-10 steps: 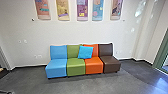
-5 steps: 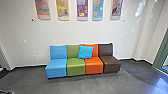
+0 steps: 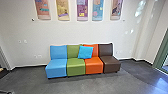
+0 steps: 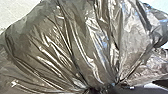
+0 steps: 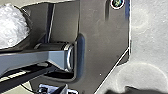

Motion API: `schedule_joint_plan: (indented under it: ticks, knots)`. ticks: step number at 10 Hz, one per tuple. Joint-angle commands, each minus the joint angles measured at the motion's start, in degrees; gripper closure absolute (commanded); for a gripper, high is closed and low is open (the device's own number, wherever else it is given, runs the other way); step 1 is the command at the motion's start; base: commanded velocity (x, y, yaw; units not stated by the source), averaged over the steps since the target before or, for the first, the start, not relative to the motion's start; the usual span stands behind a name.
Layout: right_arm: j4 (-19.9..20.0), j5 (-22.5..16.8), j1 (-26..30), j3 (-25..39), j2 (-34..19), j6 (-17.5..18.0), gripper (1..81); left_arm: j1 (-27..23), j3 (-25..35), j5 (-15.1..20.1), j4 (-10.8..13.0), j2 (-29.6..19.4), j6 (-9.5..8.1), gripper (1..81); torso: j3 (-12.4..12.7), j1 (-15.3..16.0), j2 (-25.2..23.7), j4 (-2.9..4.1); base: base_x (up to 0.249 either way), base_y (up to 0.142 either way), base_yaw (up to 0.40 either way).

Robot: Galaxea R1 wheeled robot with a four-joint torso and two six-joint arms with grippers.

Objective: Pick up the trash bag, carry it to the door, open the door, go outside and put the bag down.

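Trash bag (image 4: 75, 40) of dark, thin plastic looms close at the robot's left wrist, its creases drawn into a tightly gathered neck (image 4: 101, 88). How far the left jaws are parted cannot be told, though the neck's nearness suggests (a judgement, not a sighting) that they have hold of it. From that pinch the pleats fan out into the swollen body, so its long axis probably runs away from the left jaws, with the left arm the nearer one. Beside the robot's jointed bar (image 5: 30, 58), a pale bulge of crinkled plastic (image 5: 12, 27) is likely the same bag; the state of the right jaws, and whether they grip anything, cannot be told. Farther out, a blue cushion (image 3: 85, 52) leans on a row of four seats (image 3: 75, 66), while a green frame (image 3: 161, 53), possibly the door's, stands to the robot's right.
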Motion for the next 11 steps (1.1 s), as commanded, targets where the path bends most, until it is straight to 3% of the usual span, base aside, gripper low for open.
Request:
schedule_joint_plan:
  ticks: [1,11]
  knots:
    - [-0.39,-3.6,2.49,0.09,-0.38,-0.19,1.0,-2.57,0.3,3.78,0.45,0.22,0.59,81.1,0.0,0.0,0.0,0.0,0.0,0.0,-0.136]
    - [-0.65,-3.6,2.4,0.0,-0.12,-0.1,1.0,-2.66,0.3,3.69,0.54,0.4,0.68,81.1,0.0,0.0,-0.02,0.0,0.0,0.0,-0.169]
